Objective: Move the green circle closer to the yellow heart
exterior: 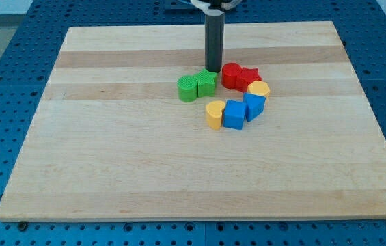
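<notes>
Nearest the view's bottom, bare wooden board [145, 178], pale planks running left to right, framed by a blue pegged table [1, 41]. Above that bare stretch, just right of centre, a tight cluster of blocks bent into an arc. Lowest in it, the yellow heart [214, 115], touching a blue cube [233, 114] on its right; next to the cube, touching or nearly so, a second blue block [253, 106] of angular shape, exact form hard to make out. Above that, a small yellow block [258, 88], rounded, shape unclear, sitting between the blue pieces below and the red ones above. Up and to the view's left of the heart, with a gap of bare wood between — the green circle [188, 89], ribbed on its side, close to the heart but not touching it. Pressed against the circle's right side, a green star [207, 83]. Right of the star, across a narrow gap, a red block [231, 75], rounded, and touching it on the right a red star [249, 74]. Farther up, my tip [212, 71], down on the board right behind the green star and just left of the red block, at the star's top edge or touching it — contact not certain. From there the dark rod [214, 41] straight up to a white fitting at the view's top edge. No gripper on this arm, so nothing open or closed and nothing held.
</notes>
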Robot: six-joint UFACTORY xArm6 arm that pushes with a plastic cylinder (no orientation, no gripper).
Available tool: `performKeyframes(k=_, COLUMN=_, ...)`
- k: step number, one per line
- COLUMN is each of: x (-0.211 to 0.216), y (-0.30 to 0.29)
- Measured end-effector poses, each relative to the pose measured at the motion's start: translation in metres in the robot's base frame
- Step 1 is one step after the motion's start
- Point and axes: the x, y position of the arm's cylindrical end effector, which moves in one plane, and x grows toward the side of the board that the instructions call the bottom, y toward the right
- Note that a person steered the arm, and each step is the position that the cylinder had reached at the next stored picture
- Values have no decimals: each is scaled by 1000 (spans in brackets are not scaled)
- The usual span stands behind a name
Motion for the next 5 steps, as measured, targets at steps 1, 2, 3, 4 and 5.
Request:
performKeyframes(k=1, x=-9, y=-11)
performKeyframes(k=2, x=-9, y=-39)
performKeyframes(k=3, x=-2, y=-67)
performKeyframes(k=4, x=18, y=-73)
performKeyframes(k=5, x=29, y=-73)
